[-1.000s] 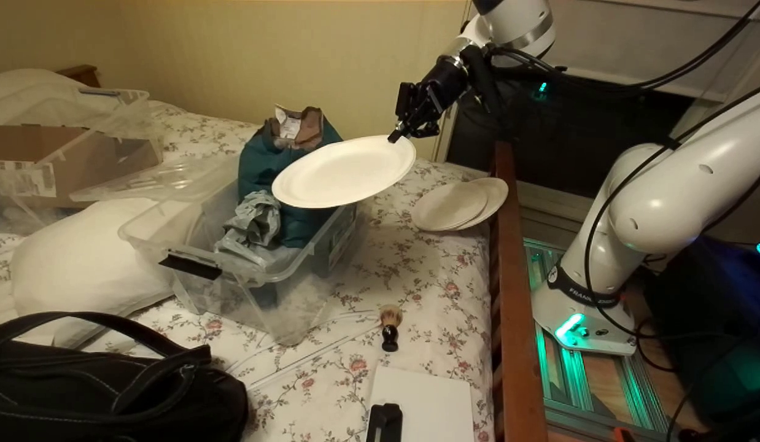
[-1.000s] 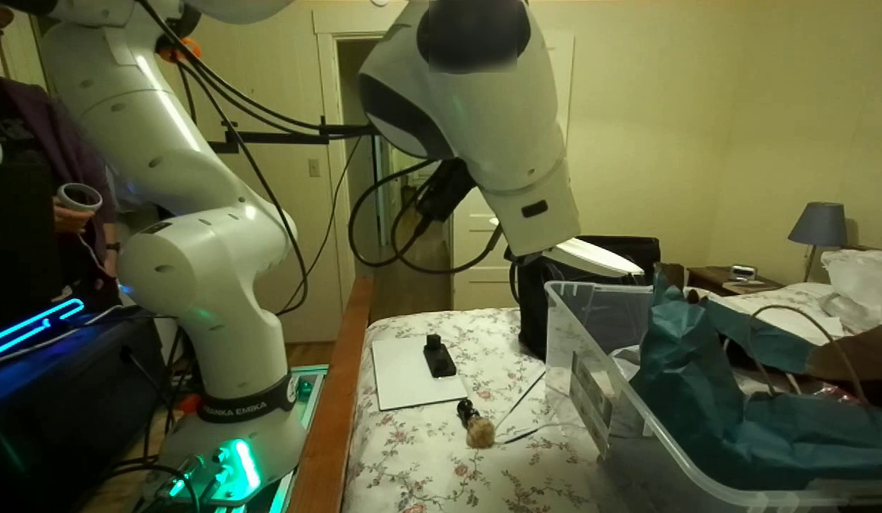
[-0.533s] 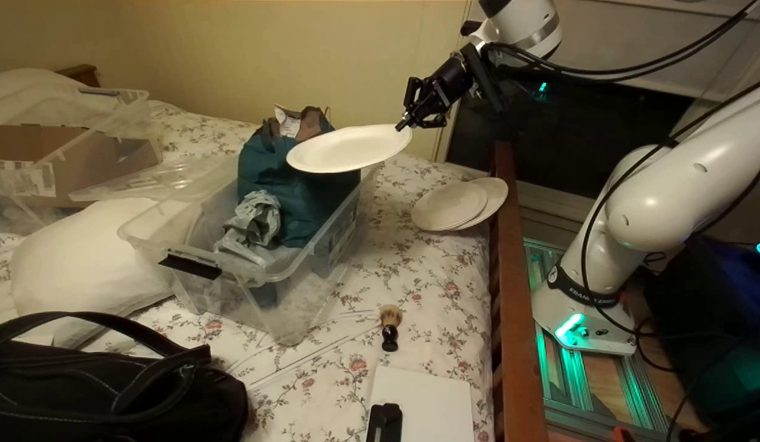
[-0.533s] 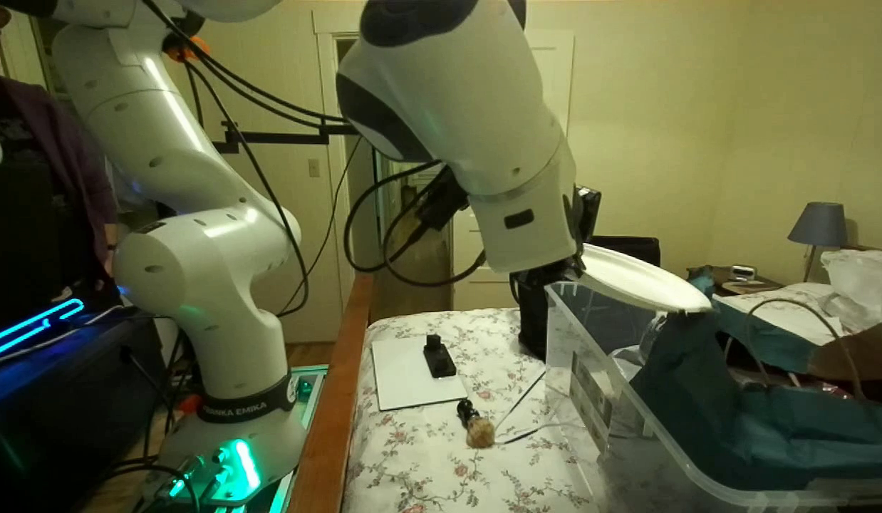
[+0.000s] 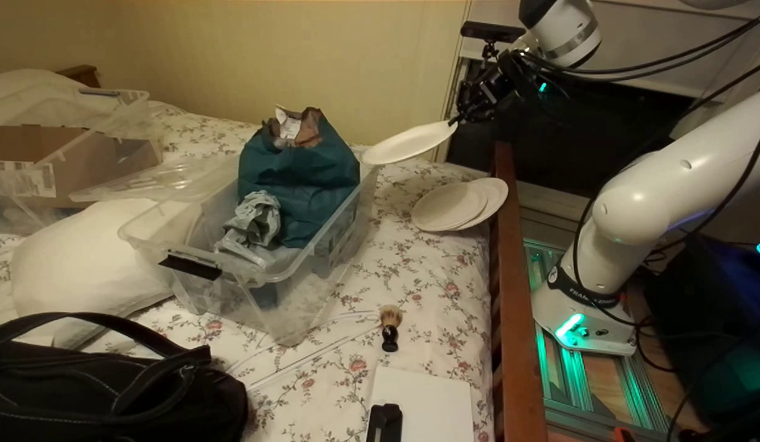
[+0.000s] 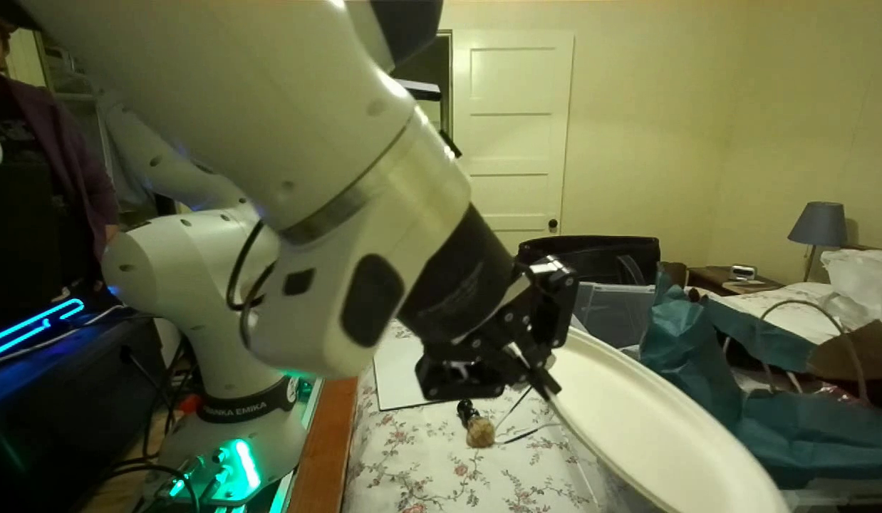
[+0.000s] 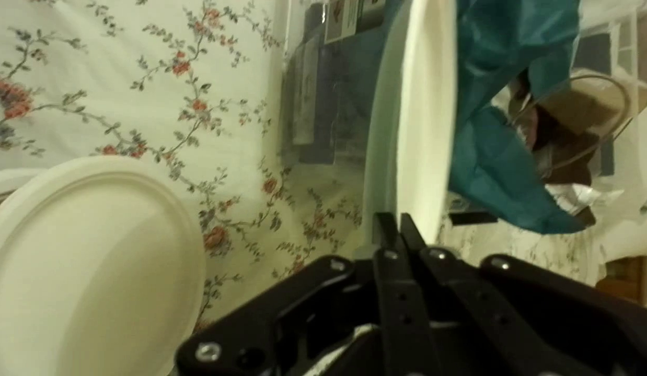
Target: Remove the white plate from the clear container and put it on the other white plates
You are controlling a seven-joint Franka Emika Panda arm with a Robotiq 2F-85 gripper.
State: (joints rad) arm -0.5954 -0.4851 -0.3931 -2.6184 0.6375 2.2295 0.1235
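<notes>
While the white plate [image 5: 409, 145] is held tilted above and to one side of the other white plates [image 5: 455, 207], rim pinched by the gripper [image 7: 397, 223], it should be centred over them, levelled and lowered.

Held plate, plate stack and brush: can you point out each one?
Held plate [image 5: 409, 143]: in an exterior view, middle of its face.
Plate stack [image 7: 96, 266]: in the wrist view, middle of its uppermost face.
Brush [image 5: 390, 329]: in an exterior view, handle just below the bristles.
</notes>
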